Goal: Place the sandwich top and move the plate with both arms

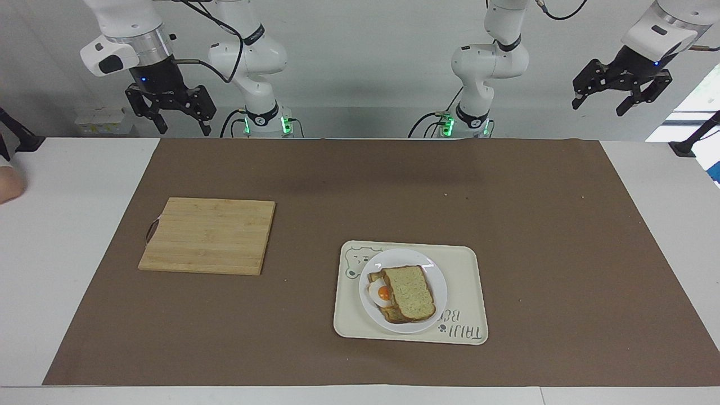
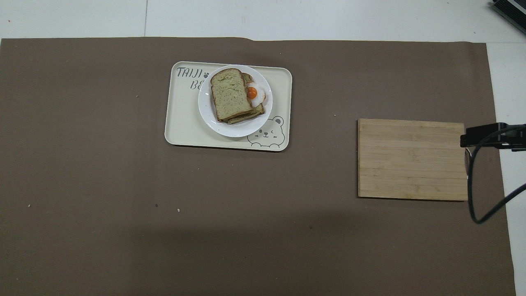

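Note:
The sandwich top (image 1: pixel 410 292) lies on the toast slice with a fried egg (image 1: pixel 382 293) on the plate (image 1: pixel 434 271), covering most of it; the egg sticks out at one side. It also shows in the overhead view (image 2: pixel 230 94), on the plate (image 2: pixel 208 116). My left gripper (image 1: pixel 599 108) hangs open and empty, high over the left arm's end of the table edge. My right gripper (image 1: pixel 184 128) hangs open and empty, high over the table edge at the right arm's end. Both are well apart from the plate.
The plate stands on a cream tray with a bear drawing (image 1: pixel 464 270) on a brown mat (image 1: pixel 506 225). A bamboo cutting board (image 1: pixel 208 235) lies toward the right arm's end, nearer to the robots than the tray. A black part with a cable (image 2: pixel 489 135) overlaps its edge in the overhead view.

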`<move>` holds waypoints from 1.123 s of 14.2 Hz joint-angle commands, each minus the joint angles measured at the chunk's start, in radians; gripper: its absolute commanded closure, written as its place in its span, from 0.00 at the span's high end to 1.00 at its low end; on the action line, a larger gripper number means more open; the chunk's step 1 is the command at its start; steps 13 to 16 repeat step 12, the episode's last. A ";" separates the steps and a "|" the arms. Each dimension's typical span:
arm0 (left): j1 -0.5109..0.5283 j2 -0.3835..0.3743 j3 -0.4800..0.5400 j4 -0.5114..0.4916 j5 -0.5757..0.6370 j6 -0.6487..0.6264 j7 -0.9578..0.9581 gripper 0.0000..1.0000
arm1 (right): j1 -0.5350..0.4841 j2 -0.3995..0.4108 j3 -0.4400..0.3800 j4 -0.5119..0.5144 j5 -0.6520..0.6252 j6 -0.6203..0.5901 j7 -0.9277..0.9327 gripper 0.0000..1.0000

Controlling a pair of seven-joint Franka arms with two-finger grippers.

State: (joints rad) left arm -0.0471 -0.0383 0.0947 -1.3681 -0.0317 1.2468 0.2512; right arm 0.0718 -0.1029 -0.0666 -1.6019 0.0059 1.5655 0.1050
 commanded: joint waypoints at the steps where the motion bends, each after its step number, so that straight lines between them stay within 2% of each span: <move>1: 0.013 -0.005 -0.018 0.017 0.021 -0.023 -0.012 1.00 | -0.015 -0.009 0.008 -0.007 -0.004 -0.012 -0.022 1.00; 16: 0.015 -0.005 -0.020 0.017 0.021 -0.014 -0.056 1.00 | -0.015 -0.009 0.008 -0.007 -0.004 -0.012 -0.022 1.00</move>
